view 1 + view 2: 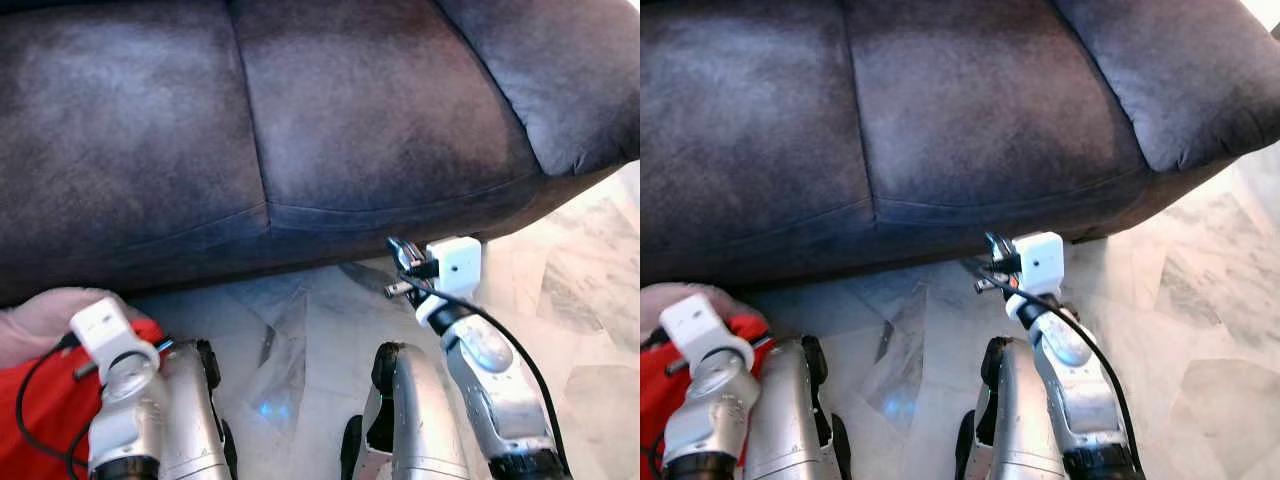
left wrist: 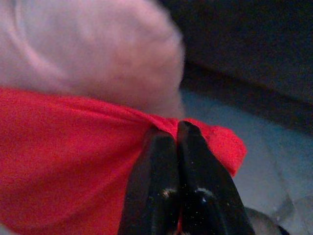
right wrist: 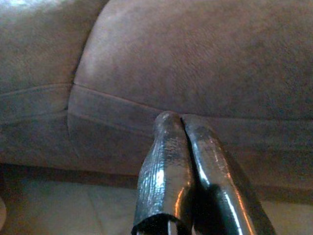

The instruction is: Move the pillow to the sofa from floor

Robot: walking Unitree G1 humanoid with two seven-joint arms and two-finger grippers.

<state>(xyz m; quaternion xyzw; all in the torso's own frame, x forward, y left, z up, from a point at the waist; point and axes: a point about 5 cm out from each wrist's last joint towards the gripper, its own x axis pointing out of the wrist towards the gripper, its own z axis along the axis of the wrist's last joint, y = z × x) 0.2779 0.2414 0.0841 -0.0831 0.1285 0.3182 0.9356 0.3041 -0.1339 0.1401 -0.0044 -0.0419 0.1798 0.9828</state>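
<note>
Left fingers [image 2: 168, 147] closed on red pillow [image 2: 63, 161], marble floor [image 1: 300, 340], grey sofa [image 1: 300, 120]

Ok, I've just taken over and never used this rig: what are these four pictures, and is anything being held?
The two wide pictures come from the humanoid's head, looking down past its silver arms at a dark sofa and marble floor. The other two look along each gripper's black fingers. The left gripper is shut, its tips against the red pillow on the floor; whether it pinches the fabric is unclear. A pink cushion lies beside that. The right gripper is shut on nothing, pointing at the sofa's front edge.
</note>
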